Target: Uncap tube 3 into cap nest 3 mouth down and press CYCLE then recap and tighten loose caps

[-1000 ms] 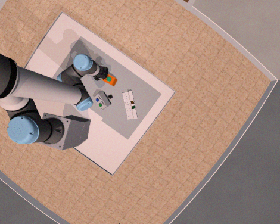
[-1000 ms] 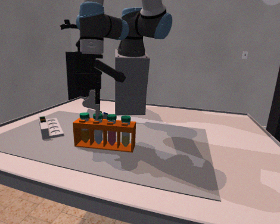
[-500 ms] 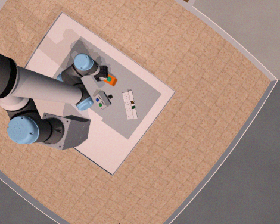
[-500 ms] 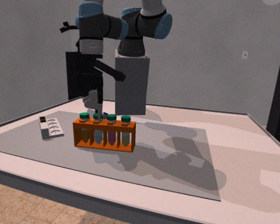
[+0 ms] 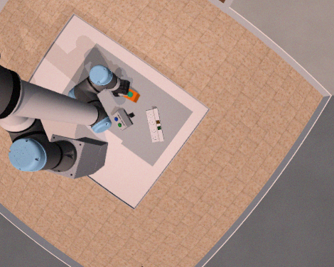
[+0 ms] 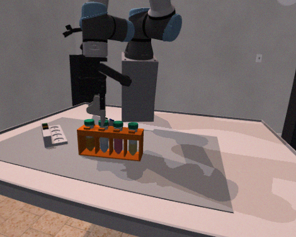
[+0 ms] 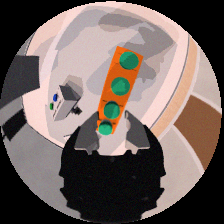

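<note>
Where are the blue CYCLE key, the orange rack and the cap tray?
CYCLE key [image 5: 116, 118] [image 7: 55, 97]: top and wrist, key face.
Orange rack [image 6: 110, 157]: exterior, bottom front edge.
Cap tray [image 6: 48, 141]: exterior, end wall.

Four capped tubes crowd orange rack; open room between rack and cap tray.
</note>
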`<state>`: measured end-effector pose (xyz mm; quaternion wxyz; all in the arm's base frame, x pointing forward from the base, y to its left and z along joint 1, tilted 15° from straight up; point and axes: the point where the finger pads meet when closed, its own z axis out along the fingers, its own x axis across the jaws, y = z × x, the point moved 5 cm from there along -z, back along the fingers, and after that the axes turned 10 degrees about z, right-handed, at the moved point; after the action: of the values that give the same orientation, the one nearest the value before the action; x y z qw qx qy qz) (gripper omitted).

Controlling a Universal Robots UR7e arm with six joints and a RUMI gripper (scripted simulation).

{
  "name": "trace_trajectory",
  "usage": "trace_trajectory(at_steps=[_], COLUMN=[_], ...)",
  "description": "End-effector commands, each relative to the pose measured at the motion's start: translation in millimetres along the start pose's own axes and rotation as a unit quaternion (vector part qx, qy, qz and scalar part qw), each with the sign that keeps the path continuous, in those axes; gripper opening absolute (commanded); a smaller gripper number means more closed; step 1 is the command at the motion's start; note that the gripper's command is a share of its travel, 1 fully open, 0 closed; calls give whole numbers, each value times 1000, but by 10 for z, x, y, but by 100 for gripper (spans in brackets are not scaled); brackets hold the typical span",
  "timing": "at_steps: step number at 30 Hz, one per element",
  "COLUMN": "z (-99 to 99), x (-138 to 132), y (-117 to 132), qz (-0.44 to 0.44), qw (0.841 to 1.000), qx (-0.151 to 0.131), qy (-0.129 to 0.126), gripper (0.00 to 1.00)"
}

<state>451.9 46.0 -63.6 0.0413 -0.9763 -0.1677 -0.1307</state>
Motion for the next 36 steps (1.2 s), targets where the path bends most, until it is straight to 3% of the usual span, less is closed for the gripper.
trace_trajectory(at_steps=[1, 9, 10, 12, 13, 16, 18, 20, 30, 31, 36], z=[6, 7, 7, 7, 7, 7, 7, 7, 1, 1, 1], x=[-21, -20, -20, -20, -20, -20, -20, -20, -5, -4, -4], y=[-27, -34, -34, -34, -34, -34, -33, -33, -13, -13, -13], qz=[113, 235, 275, 275, 315, 315, 388, 413, 415, 415, 415], qw=[994, 972, 962, 961, 949, 949, 922, 911, 910, 910, 910], qx=[-3, -3, -3, -3, -3, -3, -3, -3, -4, -4, -4], qy=[-3, -2, -2, -2, -2, -2, -2, -2, 0, 0, 0], gripper=[35, 35, 35, 35, 35, 35, 35, 35, 35, 0, 0])
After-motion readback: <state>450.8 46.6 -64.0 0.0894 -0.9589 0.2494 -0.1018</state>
